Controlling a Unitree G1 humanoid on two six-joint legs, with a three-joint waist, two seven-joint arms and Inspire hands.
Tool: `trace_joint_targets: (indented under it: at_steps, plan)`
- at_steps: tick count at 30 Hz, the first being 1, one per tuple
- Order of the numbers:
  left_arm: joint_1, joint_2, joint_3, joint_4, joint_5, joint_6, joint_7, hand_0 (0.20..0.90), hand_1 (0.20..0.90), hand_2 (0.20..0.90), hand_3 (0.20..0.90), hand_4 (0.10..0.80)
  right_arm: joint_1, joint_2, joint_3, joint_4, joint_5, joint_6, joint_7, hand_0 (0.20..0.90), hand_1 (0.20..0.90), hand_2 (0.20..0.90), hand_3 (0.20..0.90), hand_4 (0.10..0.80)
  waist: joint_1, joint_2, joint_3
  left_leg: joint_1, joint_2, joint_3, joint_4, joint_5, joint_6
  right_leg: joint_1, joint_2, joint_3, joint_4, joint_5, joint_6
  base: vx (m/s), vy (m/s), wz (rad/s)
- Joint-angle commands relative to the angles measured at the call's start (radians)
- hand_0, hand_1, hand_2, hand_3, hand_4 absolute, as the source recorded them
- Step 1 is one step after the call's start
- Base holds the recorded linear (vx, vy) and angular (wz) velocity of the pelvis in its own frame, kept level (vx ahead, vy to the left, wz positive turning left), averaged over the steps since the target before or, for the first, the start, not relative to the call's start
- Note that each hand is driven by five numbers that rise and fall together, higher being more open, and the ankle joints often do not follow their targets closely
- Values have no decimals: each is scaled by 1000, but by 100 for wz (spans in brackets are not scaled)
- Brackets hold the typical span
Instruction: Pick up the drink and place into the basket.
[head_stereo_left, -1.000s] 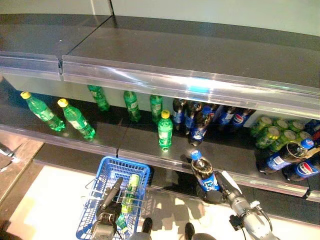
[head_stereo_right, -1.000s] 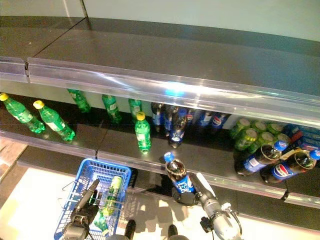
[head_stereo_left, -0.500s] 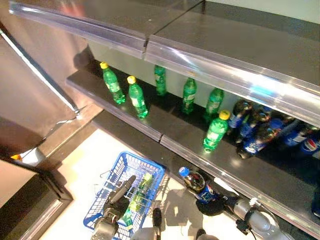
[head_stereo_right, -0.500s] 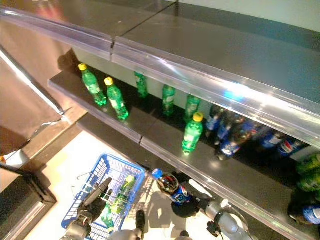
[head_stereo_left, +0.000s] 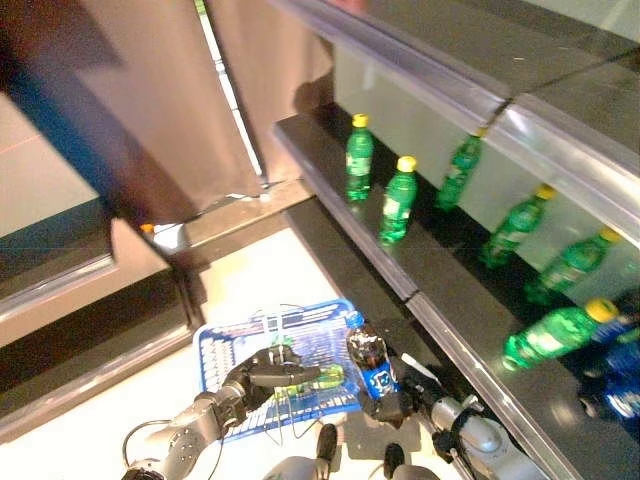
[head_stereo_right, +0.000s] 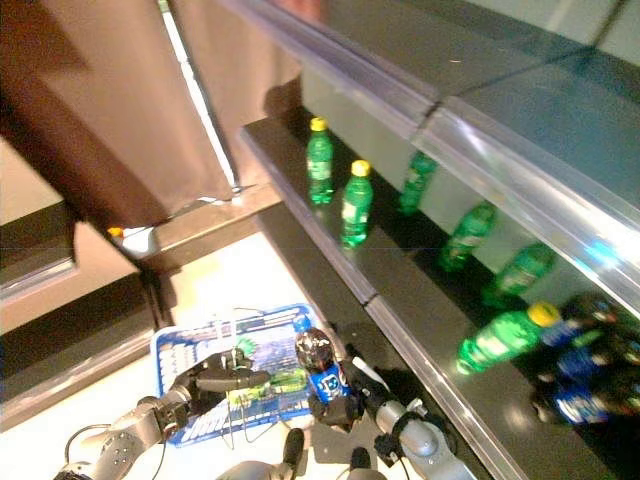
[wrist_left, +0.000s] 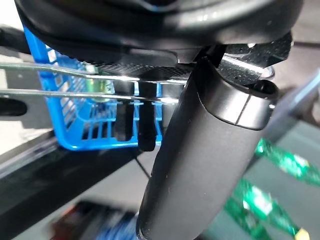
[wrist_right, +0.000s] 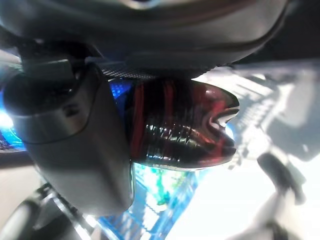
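Note:
A cola bottle (head_stereo_left: 369, 357) with a blue cap and blue label stands upright in my right hand (head_stereo_left: 392, 407), whose fingers are shut round its lower part. The right wrist view shows the dark bottle (wrist_right: 179, 126) pressed against the thumb (wrist_right: 75, 145). It hangs at the right rim of the blue basket (head_stereo_left: 232, 347), above the floor. A green bottle (head_stereo_left: 312, 377) lies inside the basket. My left hand (head_stereo_left: 262, 375) has its fingers (wrist_left: 136, 125) curled over the basket's wire handle (wrist_left: 75, 94).
A dark shelf (head_stereo_left: 330, 180) runs along the right with several green bottles, two of them (head_stereo_left: 359, 159) (head_stereo_left: 398, 199) upright near its end. A lower shelf edge (head_stereo_left: 350, 262) passes just behind the basket. A brown panel (head_stereo_left: 150, 110) stands at the left.
The camera has swung left, so the whole picture has shifted. My right hand has brought the cola bottle from well right of the basket to its right rim.

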Motion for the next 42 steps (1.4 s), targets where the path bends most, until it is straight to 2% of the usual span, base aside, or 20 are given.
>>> trace_joint_targets:
  at_steps: [1, 6, 12, 17, 31, 41, 42]
  plan:
    - [-329, -31, 18, -286, -104, -135, -208, 300, 300, 300, 200, 100, -168, 43, 68, -47, 68, -120, -66, 300, 300, 300, 200, 100, 30, -24, -160, 81, -50, 31, 63, -212, -16, -90, -29, 24, 63, 37, 67, 86, -51, 39]
    - [-426, -28, -48, -354, -150, -104, -233, 300, 300, 300, 200, 100, -276, 70, 143, 61, 13, -88, -109, 300, 300, 300, 200, 100, 76, -36, -185, 84, -46, 24, 65, -216, -17, -60, -36, -24, 54, 26, 62, 99, -43, 40]
    - [-503, -34, -94, -404, -188, -66, -254, 300, 300, 300, 200, 100, -382, 93, 239, 225, -142, 20, -140, 300, 300, 300, 200, 100, 127, -56, -209, 80, -39, 35, 80, -223, -27, -25, -40, -79, 19, 26, 51, 67, -33, 16]
    - [-542, -83, -141, -442, -182, -37, -249, 300, 300, 300, 200, 100, -464, 169, 316, 411, -325, 80, -136, 300, 300, 300, 200, 100, 172, -63, -224, 78, -34, 27, 90, -224, -30, -10, -45, -116, 22, 16, 41, 58, -10, 31]
    - [-523, -246, -231, -478, -215, 37, -249, 300, 300, 300, 200, 100, -525, 298, 415, 744, -578, 113, -135, 300, 300, 300, 200, 100, 232, -62, -237, 79, -30, 14, 104, -227, -35, 16, -61, -164, 25, 6, 35, 50, 15, 21]
    - [-453, -353, -307, -478, -179, 66, -266, 300, 300, 300, 200, 100, -553, 369, 427, 828, -549, 133, -138, 300, 300, 300, 200, 100, 255, -64, -246, 96, -30, 11, 105, -235, -35, 40, -71, -185, 20, 4, 34, 45, 43, 20]
    - [-449, -356, -310, -474, -170, 61, -265, 300, 300, 300, 200, 100, -554, 373, 425, 829, -547, 139, -143, 735, 735, 735, 708, 608, 256, -64, -247, 97, -30, 12, 106, -236, -36, 42, -72, -187, 20, 4, 34, 26, 38, 10]
